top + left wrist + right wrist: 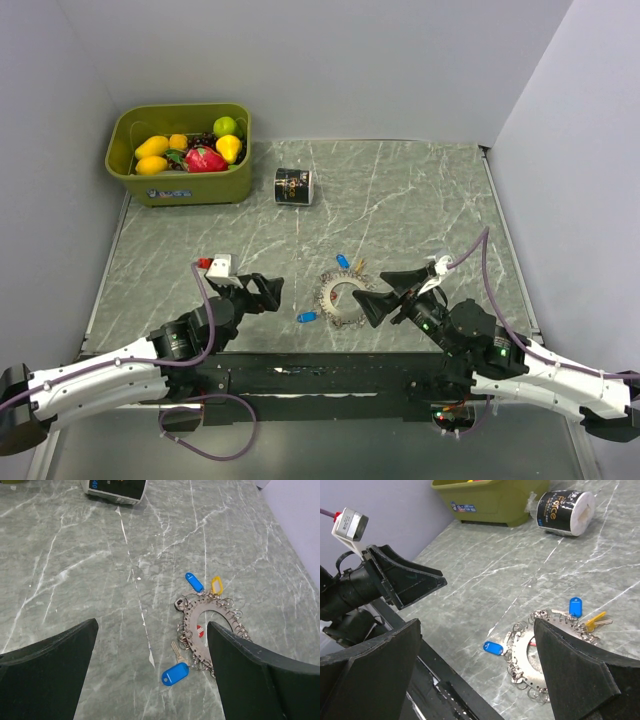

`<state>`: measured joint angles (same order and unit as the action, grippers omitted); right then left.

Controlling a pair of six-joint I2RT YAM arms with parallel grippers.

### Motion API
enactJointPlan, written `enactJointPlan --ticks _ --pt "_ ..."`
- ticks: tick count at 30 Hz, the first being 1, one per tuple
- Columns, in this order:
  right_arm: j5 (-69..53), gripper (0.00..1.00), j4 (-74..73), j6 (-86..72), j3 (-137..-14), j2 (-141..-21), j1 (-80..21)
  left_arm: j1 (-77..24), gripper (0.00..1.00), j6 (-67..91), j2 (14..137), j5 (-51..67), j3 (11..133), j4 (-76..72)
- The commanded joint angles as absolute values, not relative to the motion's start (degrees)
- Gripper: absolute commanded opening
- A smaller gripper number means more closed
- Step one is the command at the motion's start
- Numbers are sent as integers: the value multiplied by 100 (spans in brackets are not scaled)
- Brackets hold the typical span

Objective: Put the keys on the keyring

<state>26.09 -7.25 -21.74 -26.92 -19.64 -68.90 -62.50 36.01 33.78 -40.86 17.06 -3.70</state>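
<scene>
The keyring (343, 300) is a flat grey metal ring fringed with many small wire rings, lying on the marble table between my arms. It also shows in the left wrist view (212, 630) and the right wrist view (530, 655). A key with a blue tag (307, 317) lies at its near-left edge (176, 673) (493, 648). Another blue-tagged key (343, 261) and a yellow-tagged key (357, 267) lie at its far edge (194, 581) (215, 584). My left gripper (268, 291) is open and empty, left of the ring. My right gripper (385, 295) is open and empty, just right of it.
A small white roll in a black labelled wrapper (294, 186) lies on its side at the back. A green bin (180, 185) of toy fruit stands at the back left. White walls close in the table on three sides.
</scene>
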Motion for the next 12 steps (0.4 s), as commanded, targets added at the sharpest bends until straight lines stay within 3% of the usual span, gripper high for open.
enactJointPlan --ticks 1,8,12 --pt "2865 100 -633 -2144 -2733 -2021 -6891 -6275 96 3340 3419 -4166 1916 -677" --pt "3619 100 -449 -2136 -2637 -2074 -6899 -6275 96 3041 3401 -4403 1986 -738" --pt "4227 100 630 -1189 -2217 -1978 -6891 -6267 96 2699 3366 -4508 1995 -879"
